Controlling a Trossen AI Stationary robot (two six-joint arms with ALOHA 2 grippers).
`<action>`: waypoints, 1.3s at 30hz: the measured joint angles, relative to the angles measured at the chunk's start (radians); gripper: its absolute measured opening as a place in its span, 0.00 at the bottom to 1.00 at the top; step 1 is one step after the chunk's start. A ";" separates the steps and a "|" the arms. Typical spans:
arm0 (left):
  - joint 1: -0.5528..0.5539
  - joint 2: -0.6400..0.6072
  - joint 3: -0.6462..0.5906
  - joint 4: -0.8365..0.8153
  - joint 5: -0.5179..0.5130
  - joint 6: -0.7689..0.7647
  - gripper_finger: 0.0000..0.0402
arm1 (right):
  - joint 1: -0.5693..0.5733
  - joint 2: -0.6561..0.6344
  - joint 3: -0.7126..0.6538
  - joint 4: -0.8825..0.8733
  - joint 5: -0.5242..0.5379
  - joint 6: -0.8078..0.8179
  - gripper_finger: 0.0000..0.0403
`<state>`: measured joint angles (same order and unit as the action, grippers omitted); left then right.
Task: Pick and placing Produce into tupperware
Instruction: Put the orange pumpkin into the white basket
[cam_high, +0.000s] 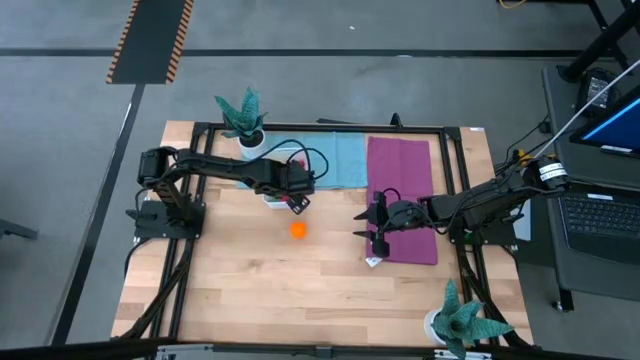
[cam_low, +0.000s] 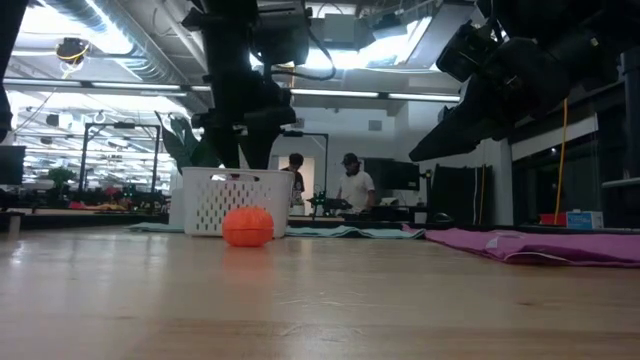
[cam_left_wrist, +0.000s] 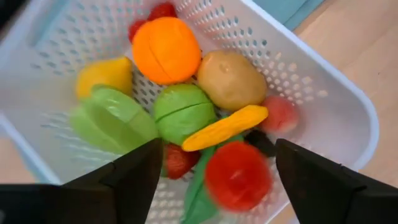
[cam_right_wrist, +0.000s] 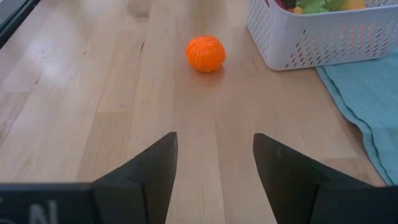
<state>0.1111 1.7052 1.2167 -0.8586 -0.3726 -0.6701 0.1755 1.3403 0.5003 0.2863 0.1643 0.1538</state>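
The white perforated tupperware stands at the table's far middle, on the edge of a teal cloth. In it lie several produce pieces: an orange, a tan potato, green pieces, a yellow one and a blurred red one. My left gripper hangs open above them, pointing steeply down, touching nothing. An orange ridged piece rests on the bare wood in front of the container. My right gripper stands open to its right, aimed at it from a distance.
A teal cloth lies at the far middle and a purple cloth in the right half. Potted plants stand at the far left and near right. Bare wood spreads across the near half. People stand in the room behind.
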 joint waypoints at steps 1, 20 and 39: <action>-0.011 -0.011 0.000 -0.006 -0.015 0.022 0.75 | 0.000 0.000 0.000 0.000 0.000 0.000 0.53; -0.718 -0.137 -0.194 0.277 -0.705 -0.267 0.77 | 0.000 0.000 0.000 0.022 0.000 0.026 0.53; -0.864 -0.014 -0.584 0.831 -0.852 -0.416 0.76 | 0.000 0.000 0.000 0.058 0.001 0.061 0.53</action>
<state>-0.7526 1.6915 0.6327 -0.0273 -1.2250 -1.0860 0.1753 1.3403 0.5003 0.3439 0.1650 0.2152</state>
